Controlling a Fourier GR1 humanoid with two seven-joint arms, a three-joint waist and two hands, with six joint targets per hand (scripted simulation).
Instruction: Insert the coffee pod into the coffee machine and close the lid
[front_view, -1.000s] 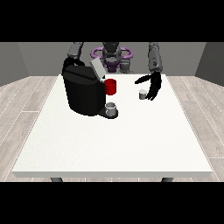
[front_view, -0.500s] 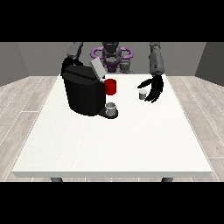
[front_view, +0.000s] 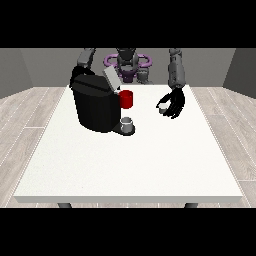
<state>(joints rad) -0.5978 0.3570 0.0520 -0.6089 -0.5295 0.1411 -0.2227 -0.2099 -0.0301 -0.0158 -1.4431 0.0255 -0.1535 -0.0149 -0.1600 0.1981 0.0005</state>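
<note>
Pod's on the table, hand closing round it, lid's still up on the machine

Front view: the hand at the view's right (front_view: 174, 104) has its fingers curled round the small white pod (front_view: 162, 107), which is still standing on the table (front_view: 130, 165), well to the right of the black machine (front_view: 95, 102). The machine's lid (front_view: 110, 78) stands tilted open. A red part (front_view: 126, 99) sticks out on the machine's right side, with a grey cup (front_view: 128, 123) on the tray under it. The other hand (front_view: 76, 72) is mostly hidden behind the machine, can't tell what its fingers are doing.
</note>
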